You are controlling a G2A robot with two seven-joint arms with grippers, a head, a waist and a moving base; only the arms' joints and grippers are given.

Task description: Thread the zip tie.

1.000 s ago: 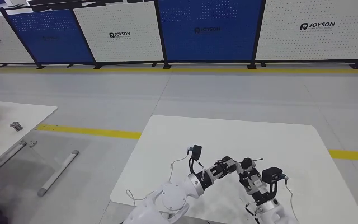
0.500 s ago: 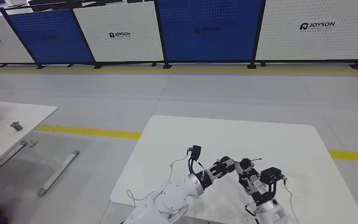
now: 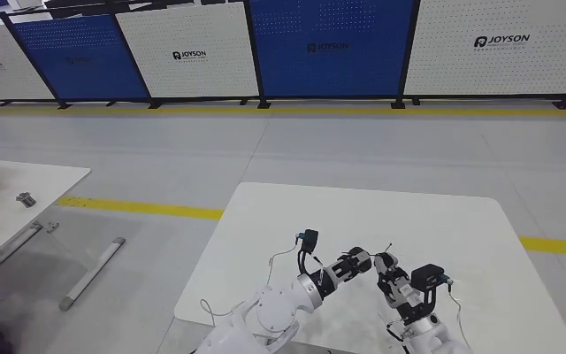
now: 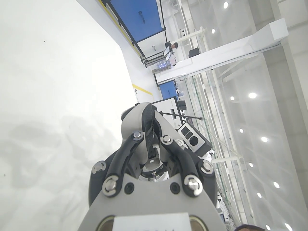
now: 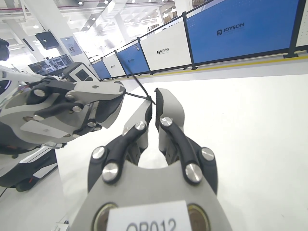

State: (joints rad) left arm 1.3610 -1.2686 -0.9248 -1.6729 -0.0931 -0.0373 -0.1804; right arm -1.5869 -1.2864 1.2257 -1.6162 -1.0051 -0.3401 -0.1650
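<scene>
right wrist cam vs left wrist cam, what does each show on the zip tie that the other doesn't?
Right wrist view: the zip tie runs from the left claw to the right claw, the left shut on it, the right still closing, its free length angling off from the right claw's tips. Left wrist view: the right arm's camera module sits beyond the left claw's pressed-together fingers. Both: the left claw, a stretch of black zip tie, the white table.
</scene>
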